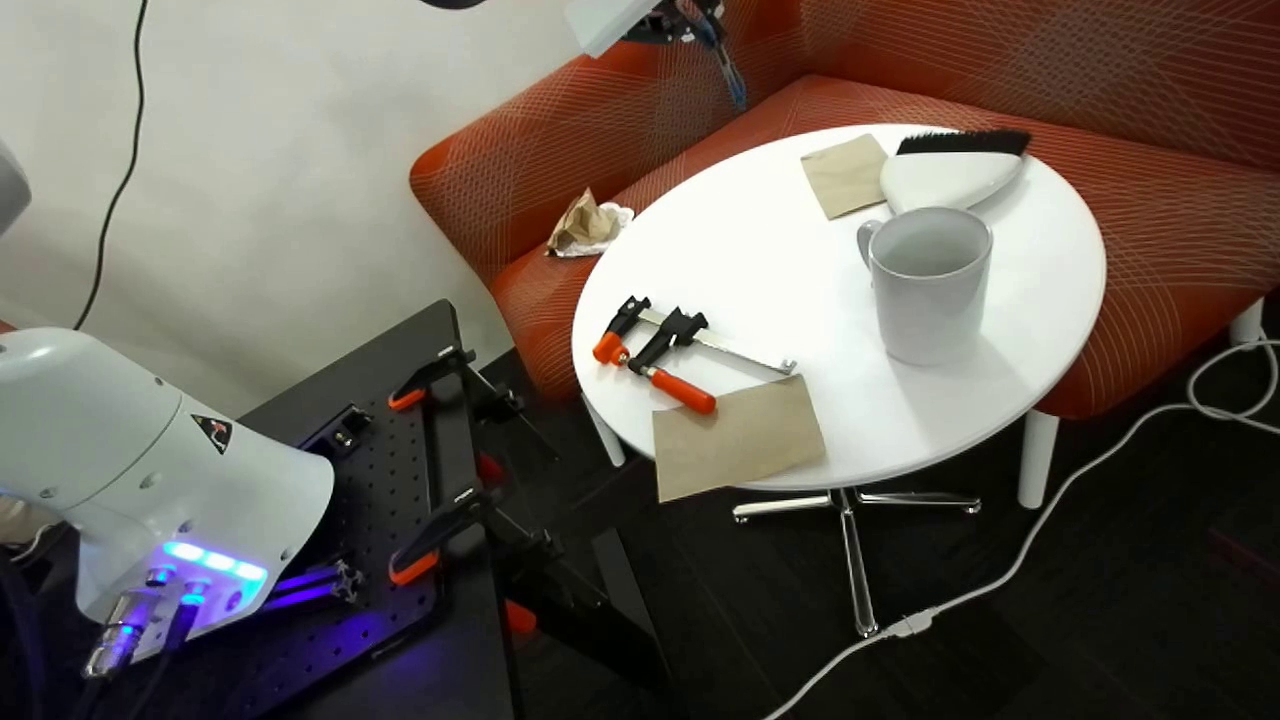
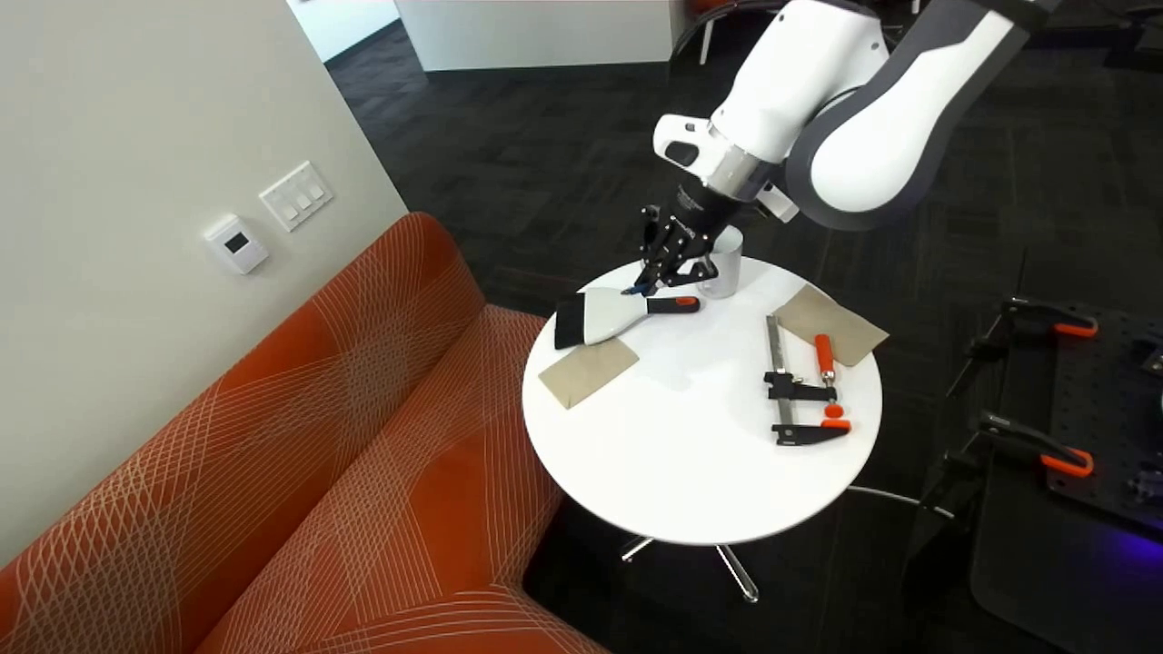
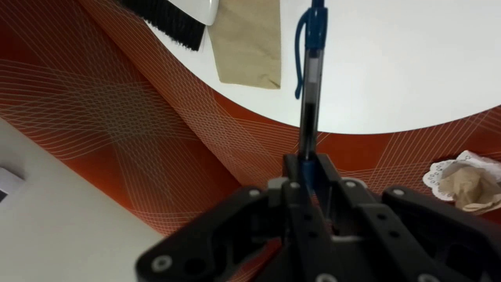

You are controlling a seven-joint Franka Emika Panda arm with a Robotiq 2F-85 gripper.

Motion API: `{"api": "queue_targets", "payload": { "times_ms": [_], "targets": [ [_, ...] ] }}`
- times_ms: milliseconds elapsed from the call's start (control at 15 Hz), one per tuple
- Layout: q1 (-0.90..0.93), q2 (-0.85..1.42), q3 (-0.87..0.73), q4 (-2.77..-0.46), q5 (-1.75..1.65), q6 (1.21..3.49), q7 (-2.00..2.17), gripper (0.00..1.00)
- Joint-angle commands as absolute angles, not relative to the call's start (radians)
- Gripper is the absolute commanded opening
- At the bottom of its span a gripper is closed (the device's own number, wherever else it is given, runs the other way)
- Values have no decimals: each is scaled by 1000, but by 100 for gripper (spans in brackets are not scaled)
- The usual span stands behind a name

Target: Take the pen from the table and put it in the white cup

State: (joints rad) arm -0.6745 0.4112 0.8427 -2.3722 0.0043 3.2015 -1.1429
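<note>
My gripper [image 3: 306, 162] is shut on the pen [image 3: 312, 74], a blue-capped stick with a clear barrel that points out from the fingertips. In an exterior view the pen [image 1: 737, 85] hangs tip-down in the air below the gripper [image 1: 715, 25]. The white cup [image 1: 928, 290] stands upright, with its handle, on the round white table [image 1: 750, 240]. In an exterior view the gripper [image 2: 668, 263] is in front of the cup [image 2: 724, 272] and partly hides it; the pen [image 2: 639, 290] shows against the brush. The cup is out of the wrist view.
A white brush [image 1: 945, 180] with black bristles lies beside the cup. Tan pads [image 1: 745, 435] [image 2: 589, 372] lie on the table, and an orange-and-black clamp [image 1: 685, 340] lies by one pad. A red sofa [image 2: 382, 472] borders the table, with crumpled paper [image 1: 583, 225] on it.
</note>
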Motion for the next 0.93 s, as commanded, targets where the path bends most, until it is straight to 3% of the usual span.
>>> {"api": "queue_targets", "payload": {
  "times_ms": [0,533,600,867],
  "targets": [
    [-702,258,876,-2412,95,3136,-1027,3],
    [-602,-13,711,-2386,46,2730,-601,3],
    [-428,-25,536,-2366,49,2657,-565,3],
    [-199,39,302,-2278,-51,2429,-396,3]
  ]
}}
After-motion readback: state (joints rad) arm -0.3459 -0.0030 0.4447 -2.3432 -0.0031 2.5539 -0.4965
